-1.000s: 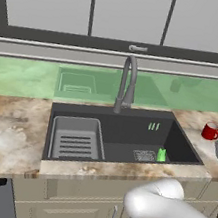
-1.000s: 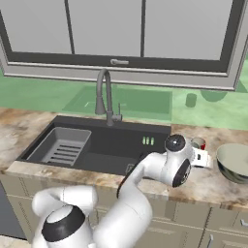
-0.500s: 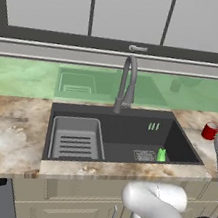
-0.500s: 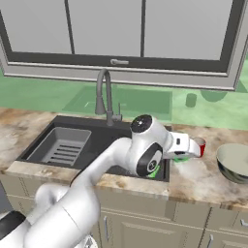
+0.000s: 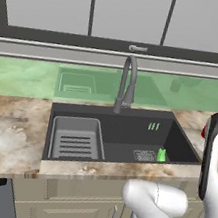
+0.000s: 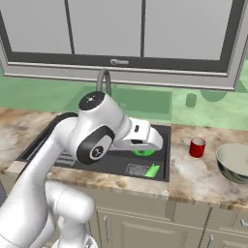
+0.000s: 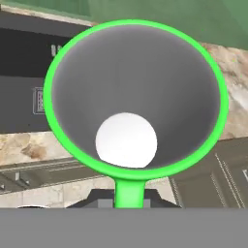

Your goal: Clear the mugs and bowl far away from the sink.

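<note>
Firstly, left base view: the sink (image 5: 122, 133) occupies the centre of the frame, its faucet (image 5: 127, 84) rising behind and its slatted rack (image 5: 77, 138) in the left half of the basin. A green wedge-shaped item (image 5: 161, 155) lies at the basin's lower right. A sliver of the red mug (image 5: 204, 130) shows at the right edge, beside the raised white arm.

Right base view: the arm crosses the middle of the frame, and the gripper (image 6: 145, 147) carries the green mug (image 6: 144, 151) above the basin's right portion. The red mug stands on the counter (image 6: 193, 177) to the right, with the bowl (image 6: 236, 162) further right at the frame edge, both well apart from the carried mug.

Hand view: the green mug's round mouth faces the camera, its pale floor visible, its handle running down to the bottom centre. The jaws are closed on that handle. Judged from these views, the mug's axis lies along the gripper's line of sight, and the counter right of the basin is where it was picked up, and the coming move turns on backing away from the counter with it.
</note>
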